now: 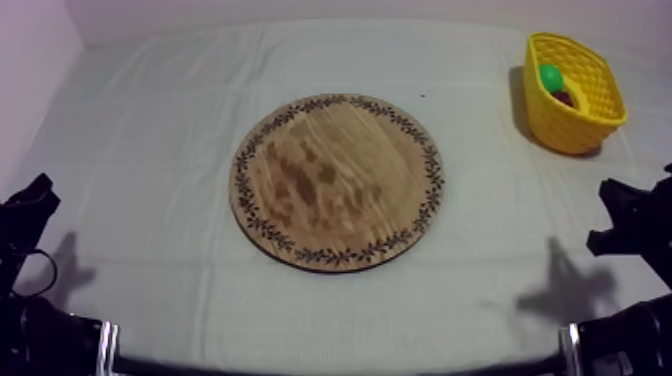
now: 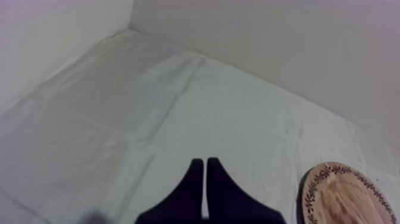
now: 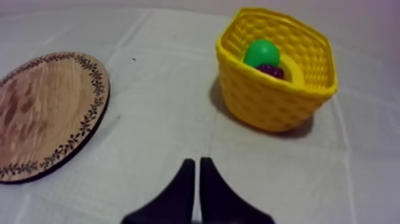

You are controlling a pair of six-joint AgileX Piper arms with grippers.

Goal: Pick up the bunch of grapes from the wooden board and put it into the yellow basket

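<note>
The round wooden board (image 1: 336,180) lies mid-table with nothing on it; its rim also shows beside my left gripper (image 2: 205,164) and off to the side of my right gripper (image 3: 197,164). The yellow basket (image 1: 585,120) stands at the far right. Inside it lies a dark purple bunch of grapes (image 3: 271,70) next to a green fruit (image 3: 262,52). My left gripper (image 1: 30,205) rests low at the left, fingers together as a narrow wedge. My right gripper (image 1: 622,215) is raised above the table at the right, likewise shut on nothing, short of the basket (image 3: 274,101).
A yellow curved shape (image 3: 293,67) lies against the basket's inner wall beside the grapes; what it is I cannot tell. Grey-white cloth (image 1: 180,110) covers the table around the board. A pale wall (image 2: 268,42) rises behind the table's far edge.
</note>
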